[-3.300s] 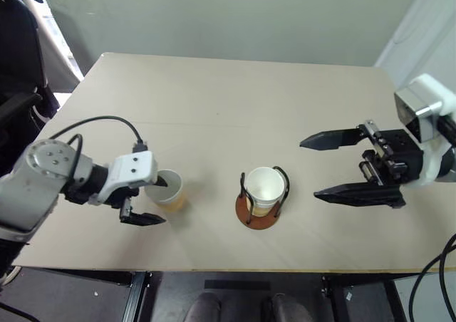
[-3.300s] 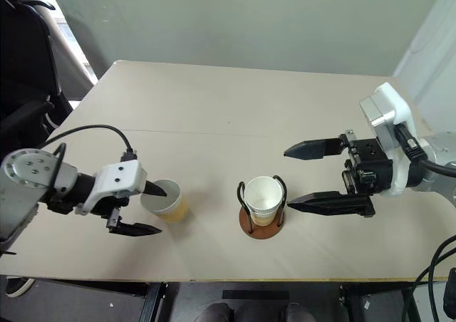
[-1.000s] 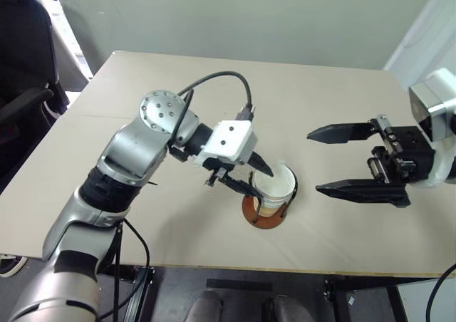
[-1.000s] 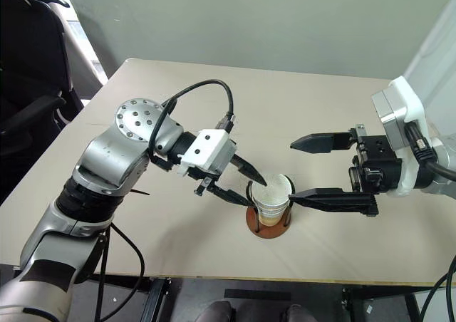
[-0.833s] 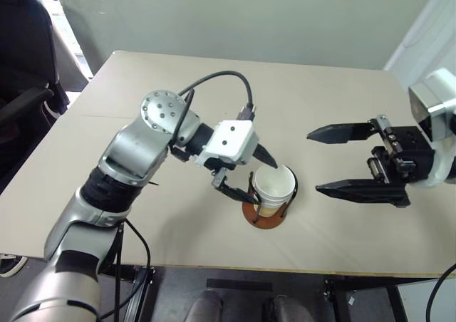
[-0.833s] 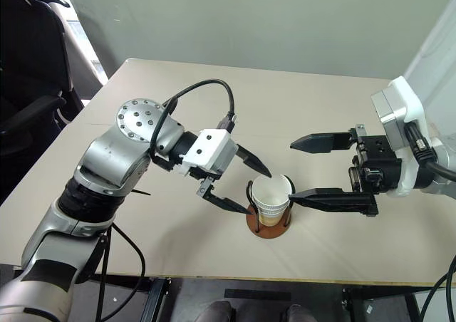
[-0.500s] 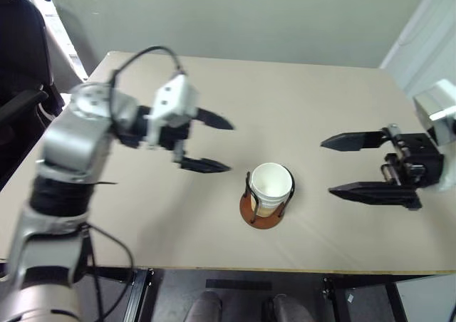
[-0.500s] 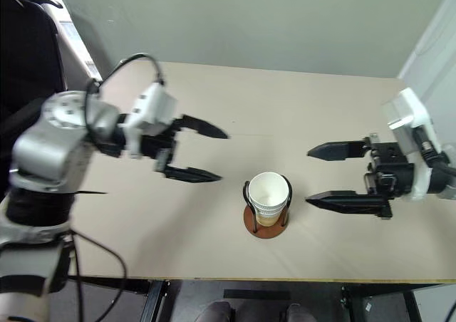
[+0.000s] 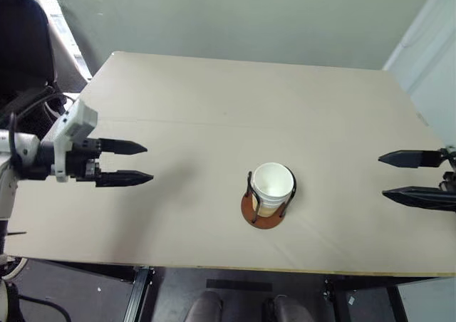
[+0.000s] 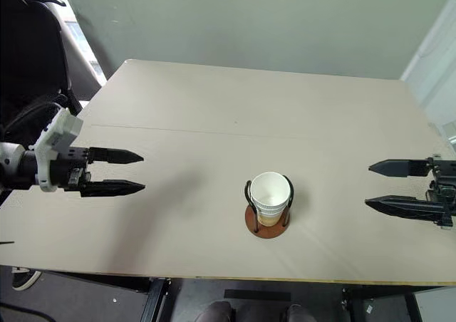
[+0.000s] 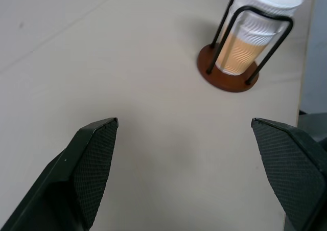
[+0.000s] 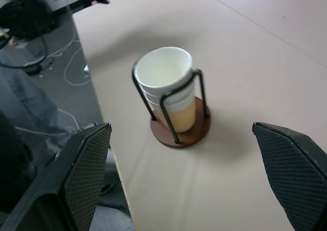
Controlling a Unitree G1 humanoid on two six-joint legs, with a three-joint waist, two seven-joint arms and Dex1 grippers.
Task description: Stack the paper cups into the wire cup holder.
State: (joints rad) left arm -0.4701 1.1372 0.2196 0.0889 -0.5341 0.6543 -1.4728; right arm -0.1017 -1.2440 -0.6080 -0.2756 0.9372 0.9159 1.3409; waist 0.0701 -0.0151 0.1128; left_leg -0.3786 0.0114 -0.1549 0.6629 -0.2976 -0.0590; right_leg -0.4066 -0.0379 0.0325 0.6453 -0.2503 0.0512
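Note:
The paper cups (image 9: 271, 187) stand nested in one stack inside the wire cup holder (image 9: 261, 213), near the front middle of the table; the stack's white rim rises above the black wire loops. The same stack (image 11: 254, 30) shows in the left wrist view, and the stack (image 12: 168, 88) in the right wrist view too. My left gripper (image 9: 139, 163) hovers open over the table's left side, well clear of the holder, nothing between its fingers. At the table's right edge my right gripper (image 9: 392, 175) is open and empty, also apart from the holder.
The beige table (image 9: 242, 108) stretches wide behind the holder. A black chair (image 9: 21, 44) stands off the table's far left corner. Cables lie on the dark floor (image 12: 46, 72) below the table's front edge.
My left gripper let go of the cup in the holder, opened, and swung far to the left. My right gripper drew away to the right edge. The stack has stayed in the holder.

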